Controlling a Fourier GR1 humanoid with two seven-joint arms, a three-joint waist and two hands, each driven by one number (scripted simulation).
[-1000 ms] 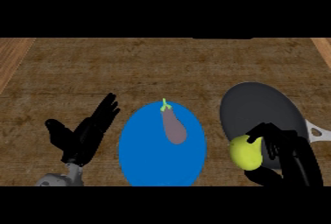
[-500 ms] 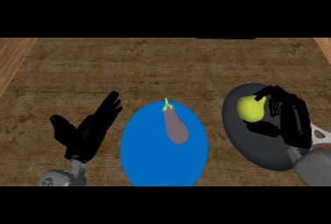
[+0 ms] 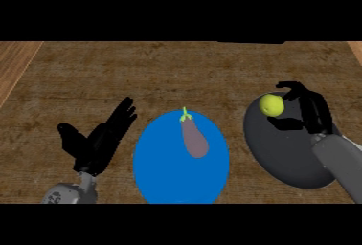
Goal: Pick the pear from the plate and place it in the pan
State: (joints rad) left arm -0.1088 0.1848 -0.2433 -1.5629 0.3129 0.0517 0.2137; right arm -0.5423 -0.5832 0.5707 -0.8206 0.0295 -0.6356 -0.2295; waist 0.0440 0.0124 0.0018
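The yellow-green pear (image 3: 271, 105) is over the far left rim of the dark grey pan (image 3: 283, 153), let go by my right hand (image 3: 309, 112), whose fingers and thumb are open beside it. The blue plate (image 3: 163, 167) lies in the middle of the counter, left of the pan, with a purple eggplant (image 3: 194, 139) on it. My left hand (image 3: 99, 141) rests open to the left of the plate, fingers straight and pointing away.
My right forearm (image 3: 343, 160) lies across the pan's right side. The brown counter top spreads far beyond the plate and pan, with lighter wooden strips at the left and right edges.
My right hand has carried the pear a little farther away, over the far left part of the pan. The left hand has barely shifted.
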